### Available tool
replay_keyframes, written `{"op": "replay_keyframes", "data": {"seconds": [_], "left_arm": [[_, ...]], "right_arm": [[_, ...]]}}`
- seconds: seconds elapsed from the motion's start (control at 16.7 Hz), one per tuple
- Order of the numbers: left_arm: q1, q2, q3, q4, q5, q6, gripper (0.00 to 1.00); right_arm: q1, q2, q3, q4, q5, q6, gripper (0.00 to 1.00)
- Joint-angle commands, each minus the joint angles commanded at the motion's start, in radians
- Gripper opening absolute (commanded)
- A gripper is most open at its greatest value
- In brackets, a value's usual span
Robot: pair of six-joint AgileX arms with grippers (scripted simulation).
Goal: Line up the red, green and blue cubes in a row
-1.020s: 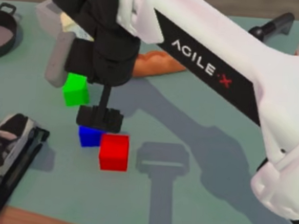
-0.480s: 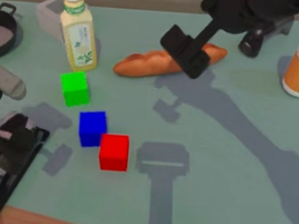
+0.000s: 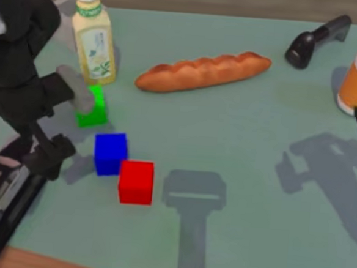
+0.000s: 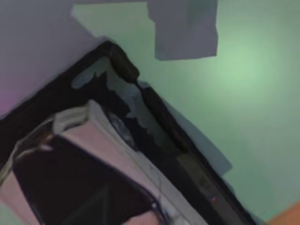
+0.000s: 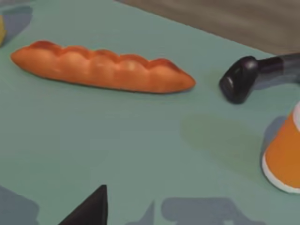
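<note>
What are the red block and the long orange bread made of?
The red cube looks like hard, smooth plastic or painted wood: flat single-coloured faces, sharp edges, no texture. The bread loaf looks baked, with a glossy golden-brown crust in rounded bumps, though it could be a plastic toy.

My table (image 3: 254,194) carries a matte teal-green top, lit from overhead (hard shadows fall across it). A brown strip (image 3: 237,2) runs along its far edge; a reddish-brown corner (image 3: 41,264) shows near-left.
</note>
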Motion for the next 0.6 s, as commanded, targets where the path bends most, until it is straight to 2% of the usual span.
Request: {"op": "replay_keyframes", "data": {"seconds": [0.3,0.6], "left_arm": [[-0.012,0.348,0.429,-0.158,-0.032,0.172,1.0],[-0.017,0.519,0.75,-0.197,-0.056,0.286,1.0]], "right_arm": [[-0.19,-0.473,-0.45,0.241,-0.022,0.069,1.0],[-0.328,-0.761,-0.72,0.394,-0.045,0.101,1.0]]}}
